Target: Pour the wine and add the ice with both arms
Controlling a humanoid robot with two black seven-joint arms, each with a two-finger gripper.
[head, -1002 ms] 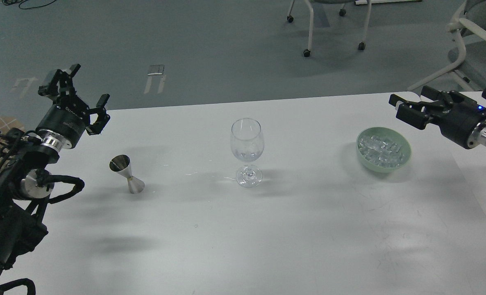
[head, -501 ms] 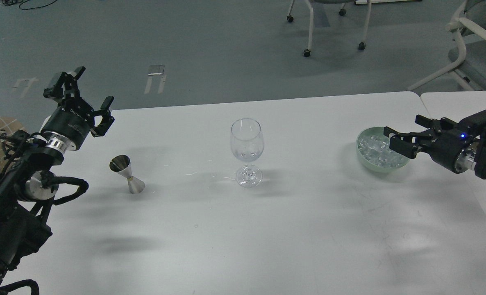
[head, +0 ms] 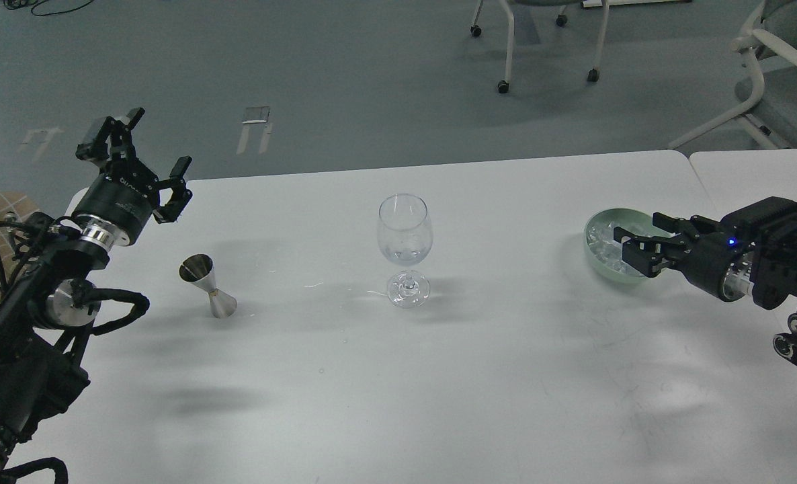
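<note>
Even, cool overhead light leaves the white tabletop [head: 479, 376] bright but not blown out, with soft, blurred-edged shadows lying just left of the glass [head: 405, 249] and under both arms. The glass shows small glints on its bowl and foot, and the jigger [head: 208, 286] to its left carries a dull sheen. Focus is fairly sharp throughout, with slight grain on the dim floor [head: 371, 81] beyond the glass.

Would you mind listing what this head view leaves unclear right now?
- Ice: the right end effector covers much of the green bowl, so any grip is hidden.
- Wine glass: liquid level too faint to judge.
- Jigger: contents not visible.
- Left arm: base cut off by the frame's left edge.
</note>
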